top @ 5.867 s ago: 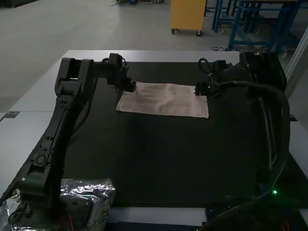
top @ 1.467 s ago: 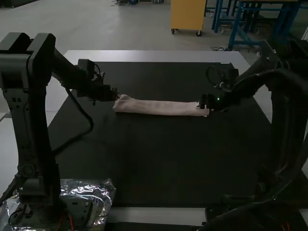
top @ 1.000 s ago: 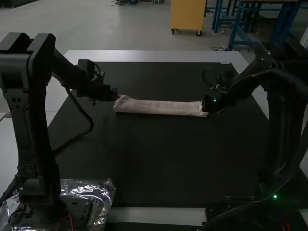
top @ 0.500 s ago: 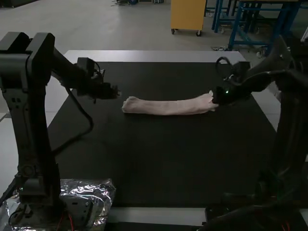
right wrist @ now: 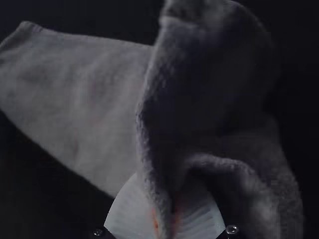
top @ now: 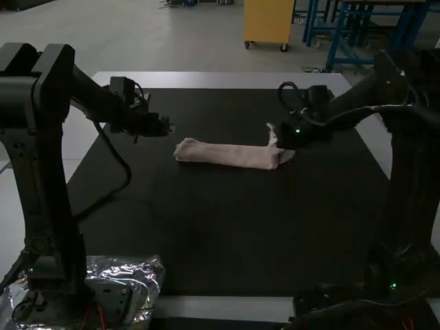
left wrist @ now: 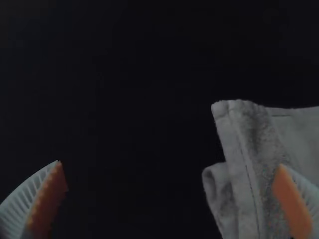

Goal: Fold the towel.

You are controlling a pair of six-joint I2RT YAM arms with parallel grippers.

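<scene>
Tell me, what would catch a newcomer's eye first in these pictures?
Probably the pale towel, a narrow strip against the dark mat, with cloth near its right end pinched in the right gripper. Next, the two black arms: the left one holds its open gripper near the towel's left end, while the right one stands opposite. Crinkled silver wrapping shines by the left arm's base.

High view: from above the near side, facing down and far across the table (top: 220, 80). Left and right wrist views: close up, each sharing with it one end of the towel (top: 230, 155).
</scene>
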